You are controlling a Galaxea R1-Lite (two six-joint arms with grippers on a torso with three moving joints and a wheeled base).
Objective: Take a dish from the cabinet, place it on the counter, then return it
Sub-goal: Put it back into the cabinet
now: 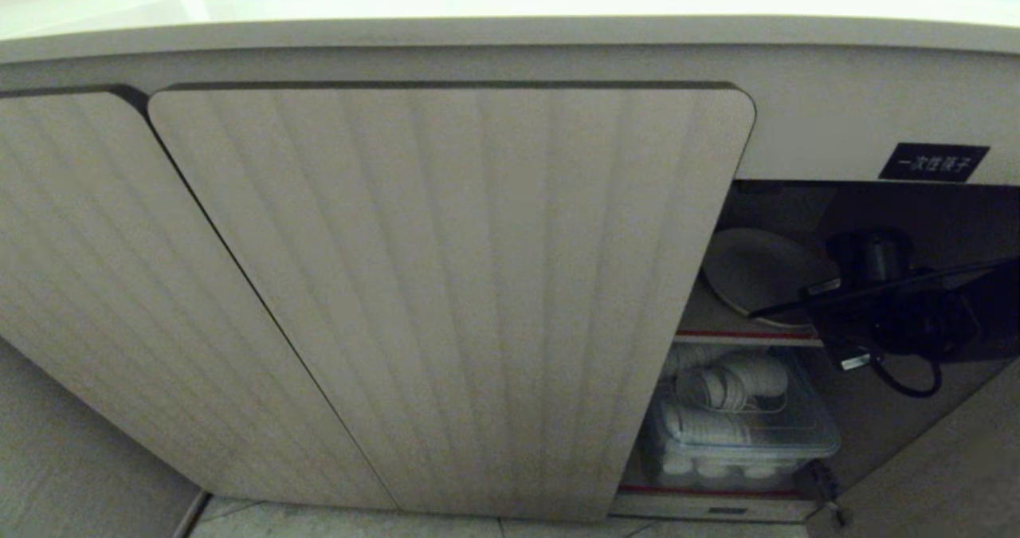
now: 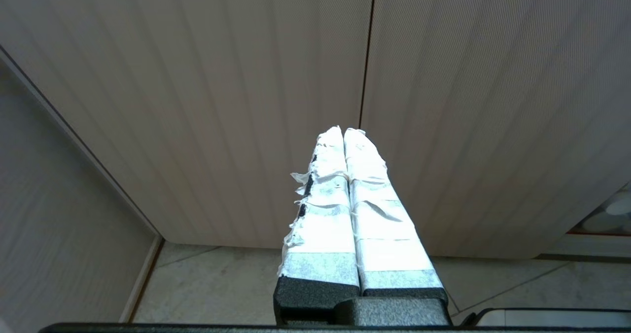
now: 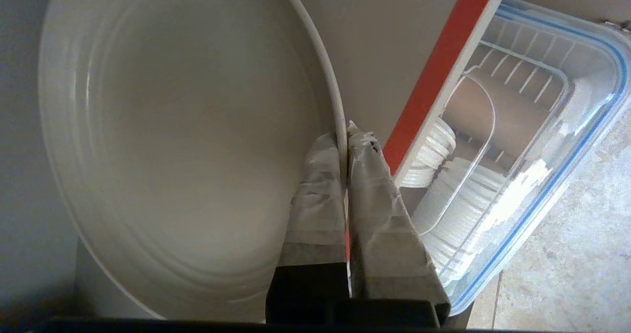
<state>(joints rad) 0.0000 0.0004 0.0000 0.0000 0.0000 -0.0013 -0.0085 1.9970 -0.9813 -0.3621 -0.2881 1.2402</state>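
Item: dish (image 3: 177, 140), cream-white, lay on the red-edged upper shelf (image 3: 438, 71) inside the open right bay of the cabinet (image 1: 446, 283), at about four o'clock in the head view; right gripper (image 3: 343, 140) was clenched on its rim, one taped finger on each face. Below the shelf, at five o'clock: clear plastic box (image 1: 741, 442) of stacked white cups or small bowls. Left gripper (image 2: 343, 131) hung with taped fingers pressed together, empty, facing the closed ribbed doors; counter (image 1: 510, 12) ran along twelve o'clock.
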